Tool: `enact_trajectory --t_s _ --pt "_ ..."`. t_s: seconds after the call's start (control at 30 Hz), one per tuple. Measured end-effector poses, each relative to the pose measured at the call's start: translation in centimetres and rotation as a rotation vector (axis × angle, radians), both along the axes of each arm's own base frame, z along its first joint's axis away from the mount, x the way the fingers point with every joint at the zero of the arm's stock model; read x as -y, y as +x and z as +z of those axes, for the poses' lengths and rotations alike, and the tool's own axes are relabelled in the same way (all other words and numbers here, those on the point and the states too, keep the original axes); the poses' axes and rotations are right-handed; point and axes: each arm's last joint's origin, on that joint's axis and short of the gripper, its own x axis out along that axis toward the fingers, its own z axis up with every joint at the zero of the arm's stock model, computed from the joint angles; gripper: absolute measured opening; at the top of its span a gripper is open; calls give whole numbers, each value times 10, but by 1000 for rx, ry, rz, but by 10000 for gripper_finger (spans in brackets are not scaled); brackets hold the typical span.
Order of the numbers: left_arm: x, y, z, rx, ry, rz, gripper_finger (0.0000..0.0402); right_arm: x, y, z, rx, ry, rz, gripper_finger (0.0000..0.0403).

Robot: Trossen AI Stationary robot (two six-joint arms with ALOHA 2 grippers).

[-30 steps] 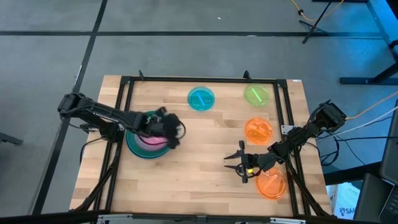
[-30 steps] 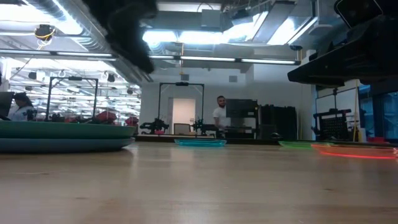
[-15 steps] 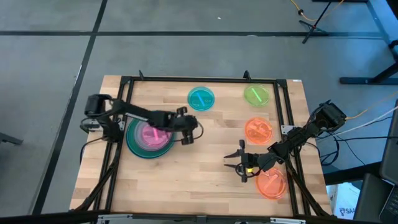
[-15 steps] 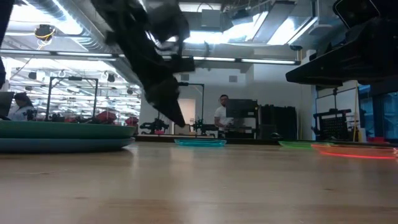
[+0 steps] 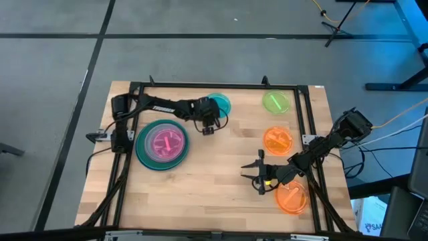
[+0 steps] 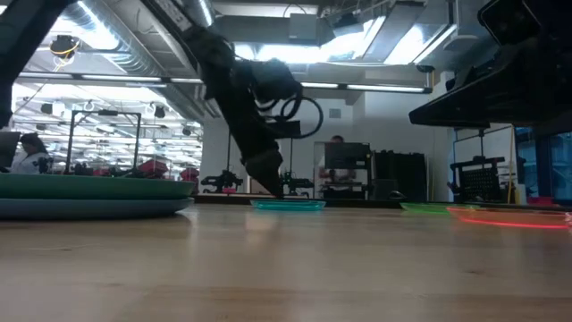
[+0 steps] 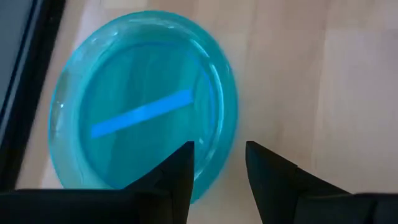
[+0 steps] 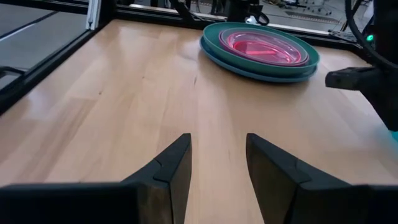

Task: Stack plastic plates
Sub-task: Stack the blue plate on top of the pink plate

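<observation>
High view: left hand (image 5: 208, 126) sits just beside the blue plate (image 5: 220, 104), on the side toward the plate stack (image 5: 162, 144). Stack = magenta plate on teal, near the worktop's (image 5: 200, 181) left edge. Lime plate (image 5: 275, 102) lies right of the blue plate; orange plate (image 5: 277, 140) below lime, second orange plate (image 5: 292, 197) near the right hand (image 5: 257, 175), whose fingers are spread apart.

Low view: left hand (image 6: 268, 174) hangs over the blue plate (image 6: 288, 205); stack (image 6: 94, 195) well left of it.

Left wrist view: fingers (image 7: 180, 168) parted, gripping nothing, tips over the blue plate's (image 7: 137, 102) rim.

Right wrist view: fingers (image 8: 177, 162) parted, empty, above bare worktop (image 8: 124, 112); stack (image 8: 260, 48) far beyond them.
</observation>
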Motion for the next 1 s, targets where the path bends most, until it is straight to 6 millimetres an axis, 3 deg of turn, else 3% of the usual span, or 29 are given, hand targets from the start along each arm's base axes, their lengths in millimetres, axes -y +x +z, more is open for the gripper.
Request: enact_trajectory --t_s 0.13,0.37,0.63,0.7,0.8,1.0 --pt "-12 -1 -17 -22 -77 -36 137 0 0 0 -1 1 -3 143" --pt "-23 -3 -25 -28 -75 -18 131 1 0 -2 -12 -4 -37 143" --pt "-17 -2 -24 -39 -81 -41 33 1 4 -14 -28 -11 -45 143" --pt "-11 1 -19 -40 -83 -39 10 2 5 -15 -18 -4 -51 143" --pt "5 5 -6 -38 -56 -48 8 2 6 -16 -18 -3 -51 143" --pt "47 9 41 31 7 -84 3 1 5 -16 -16 0 -46 143"
